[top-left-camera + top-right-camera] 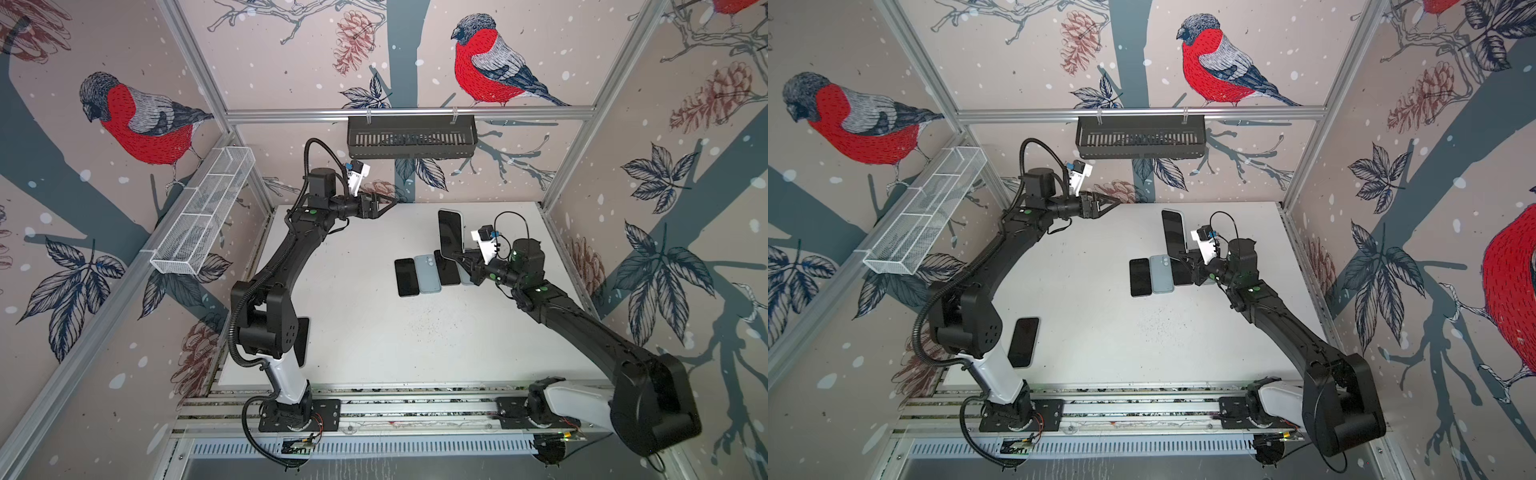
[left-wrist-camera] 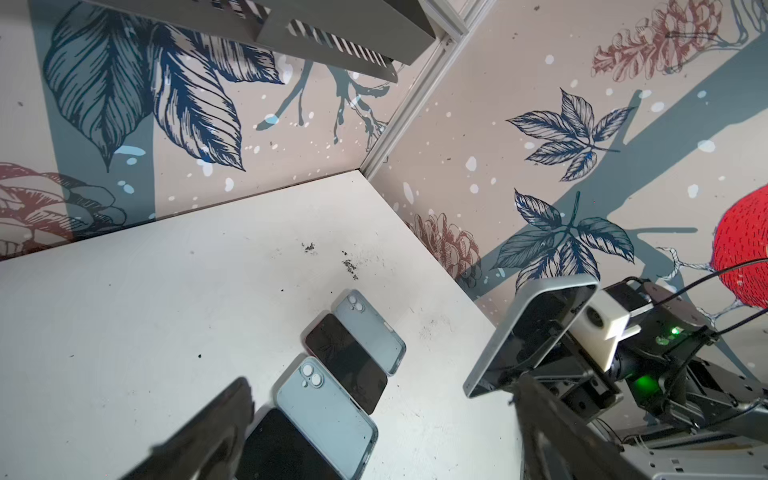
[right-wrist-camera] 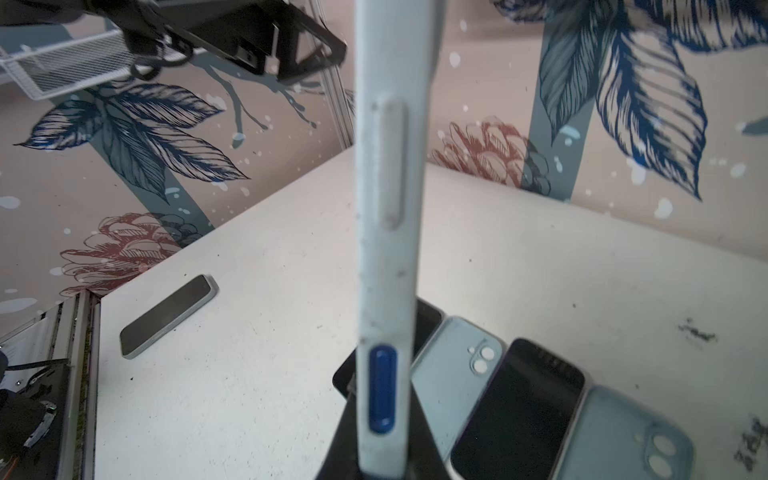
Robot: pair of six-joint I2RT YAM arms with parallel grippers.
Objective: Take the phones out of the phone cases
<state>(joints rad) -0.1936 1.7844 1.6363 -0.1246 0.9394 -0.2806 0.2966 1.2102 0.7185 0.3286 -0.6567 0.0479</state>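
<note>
The cased phone (image 3: 386,249) stood on end, long axis upright, its lower end clenched in the right claw (image 1: 458,258) above the tabletop (image 1: 353,332). The left claw (image 1: 386,208), spread wide and empty, hung well apart to the phone's left, likely nearest the free upper end.

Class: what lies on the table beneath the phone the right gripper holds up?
A row: dark phone, blue case, second dark phone, second blue case, mostly hidden by the right gripper in both top views.
</note>
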